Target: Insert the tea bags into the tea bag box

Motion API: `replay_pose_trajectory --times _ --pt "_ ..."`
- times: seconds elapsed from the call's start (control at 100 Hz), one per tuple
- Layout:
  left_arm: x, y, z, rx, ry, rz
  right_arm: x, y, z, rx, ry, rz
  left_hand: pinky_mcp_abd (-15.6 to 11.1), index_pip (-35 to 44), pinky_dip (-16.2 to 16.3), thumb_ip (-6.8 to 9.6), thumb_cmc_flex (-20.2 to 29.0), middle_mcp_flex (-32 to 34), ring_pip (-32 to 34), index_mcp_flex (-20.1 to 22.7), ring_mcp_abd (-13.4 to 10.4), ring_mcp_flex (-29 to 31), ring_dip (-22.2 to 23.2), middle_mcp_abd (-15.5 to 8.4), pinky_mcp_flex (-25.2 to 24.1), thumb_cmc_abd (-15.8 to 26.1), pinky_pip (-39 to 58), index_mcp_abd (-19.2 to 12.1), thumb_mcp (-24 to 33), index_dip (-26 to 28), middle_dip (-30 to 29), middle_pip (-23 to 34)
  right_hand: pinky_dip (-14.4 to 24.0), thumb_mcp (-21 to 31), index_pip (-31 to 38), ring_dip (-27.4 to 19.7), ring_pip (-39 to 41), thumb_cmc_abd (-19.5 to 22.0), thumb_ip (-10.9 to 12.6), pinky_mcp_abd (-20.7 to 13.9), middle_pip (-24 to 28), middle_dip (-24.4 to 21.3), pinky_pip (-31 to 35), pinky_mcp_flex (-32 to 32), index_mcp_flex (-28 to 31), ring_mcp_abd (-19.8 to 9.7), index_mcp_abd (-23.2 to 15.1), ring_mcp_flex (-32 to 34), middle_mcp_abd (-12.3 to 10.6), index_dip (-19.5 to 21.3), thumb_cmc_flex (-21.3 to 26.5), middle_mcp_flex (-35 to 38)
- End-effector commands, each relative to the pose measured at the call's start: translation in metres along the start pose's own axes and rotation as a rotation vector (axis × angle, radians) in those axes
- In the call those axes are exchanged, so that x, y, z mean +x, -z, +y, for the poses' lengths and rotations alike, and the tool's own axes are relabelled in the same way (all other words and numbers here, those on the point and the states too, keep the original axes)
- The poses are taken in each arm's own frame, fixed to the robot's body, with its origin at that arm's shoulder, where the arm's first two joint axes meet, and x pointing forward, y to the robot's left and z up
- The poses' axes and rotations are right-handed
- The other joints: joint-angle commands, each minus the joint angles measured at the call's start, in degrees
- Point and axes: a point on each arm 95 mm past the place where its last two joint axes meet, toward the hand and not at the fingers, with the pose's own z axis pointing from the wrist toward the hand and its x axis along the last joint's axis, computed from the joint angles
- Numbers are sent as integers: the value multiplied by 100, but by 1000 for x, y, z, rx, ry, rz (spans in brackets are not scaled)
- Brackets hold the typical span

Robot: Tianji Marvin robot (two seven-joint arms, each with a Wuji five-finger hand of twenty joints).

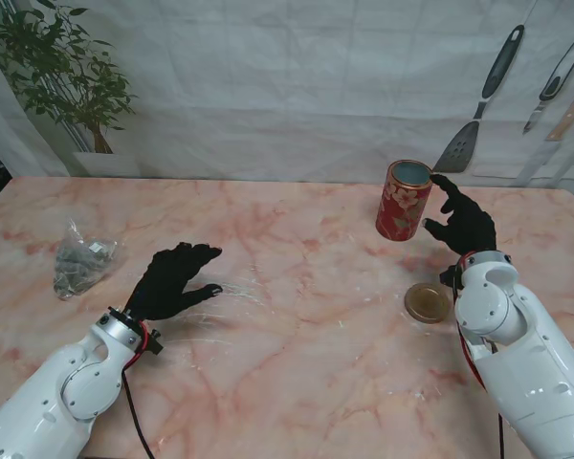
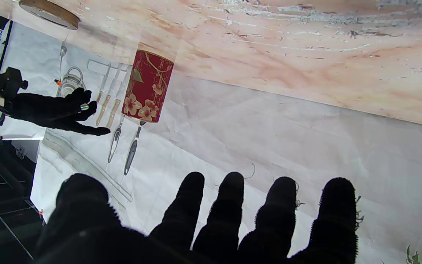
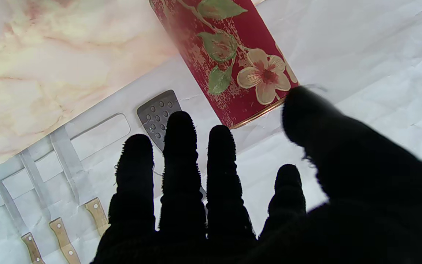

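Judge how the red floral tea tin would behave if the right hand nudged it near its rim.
The tall, narrow red floral cylindrical tin stands upright, so it would probably tip rather than slide. Its lid is off and it is likely light. Once down, its round wall would probably roll across the smooth marble table.

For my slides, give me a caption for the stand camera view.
Open right hand beside the lidless tin, lid nearby; open left hand near the tea bags.

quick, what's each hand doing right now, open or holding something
Left hand: open, fingers spread, holding nothing.
Right hand: open beside the red tea tin, holding nothing.
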Motion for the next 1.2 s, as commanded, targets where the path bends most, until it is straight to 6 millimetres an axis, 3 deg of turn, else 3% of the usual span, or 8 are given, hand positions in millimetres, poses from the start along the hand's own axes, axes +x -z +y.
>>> replay_pose_trajectory --times 0.0,0.32,0.44,0.62,0.64,0.72,1.01,1.19 --pt "0 -2 -1 -10 1 1 6 -7 1 13 1 4 5 32 88 73 -98 26 -31 -141 -24 27 46 -148 7 217 79 -139 -87 4 38 -48 -74 92 64 104 171 -103 -198 119 200 120 148 24 -155 -43 -186 141 -137 -73 179 86" --pt "-3 -2 -1 -19 4 -5 13 -34 -2 80 43 -9 7 33 88 71 -94 36 -26 -139 -25 38 50 -146 7 224 86 -133 -87 4 39 -43 -136 39 612 200 486 229 -179 138 526 400 310 79 -219 -96 -317 243 -248 -223 643 133" --pt "-4 -1 -1 -22 7 -10 17 -42 -3 102 65 -10 2 35 88 70 -88 36 -25 -135 -21 40 51 -148 5 219 86 -131 -89 5 40 -42 -170 -141 1052 224 587 296 -525 144 589 626 366 105 -234 -126 -368 294 -244 -404 942 194" --pt "-6 -1 0 -26 11 -18 20 -54 -4 132 104 -22 5 33 89 69 -89 47 -17 -139 -12 58 55 -133 5 224 91 -132 -90 5 41 -38 -179 -275 1588 278 743 373 -688 168 690 776 433 168 -8 -148 -412 407 -224 -475 1261 348" --pt "-6 -1 0 -26 11 -19 20 -55 -5 135 110 -24 6 35 89 69 -89 48 -18 -136 -13 56 55 -149 2 226 90 -128 -89 5 42 -37 -202 -326 1878 282 780 386 -692 176 692 823 461 179 -18 -153 -406 430 -221 -657 1309 386" --pt "-7 0 0 -27 12 -22 20 -60 -5 152 135 -34 1 37 89 69 -87 53 -17 -133 -21 60 57 -138 5 224 93 -145 -88 6 43 -36 -202 -322 2049 318 879 381 -750 187 777 895 502 223 88 -169 -397 505 -236 -718 1408 477" --pt "-9 1 0 -27 15 -29 18 -72 -10 154 180 -77 -1 35 88 69 -91 46 -17 -136 -13 57 59 -148 4 225 95 -136 -90 7 43 -40 -200 -242 2575 394 1169 420 -851 232 1108 1096 696 395 411 -214 -148 779 -345 -782 1576 794" --pt "-10 1 0 -25 14 -31 14 -75 -14 149 198 -105 -3 39 89 69 -92 57 -20 -130 -15 52 58 -126 5 222 99 -138 -90 9 44 -37 -185 -152 2869 443 1383 448 -862 246 1328 1191 836 528 912 -202 131 980 -399 -753 1609 1020"
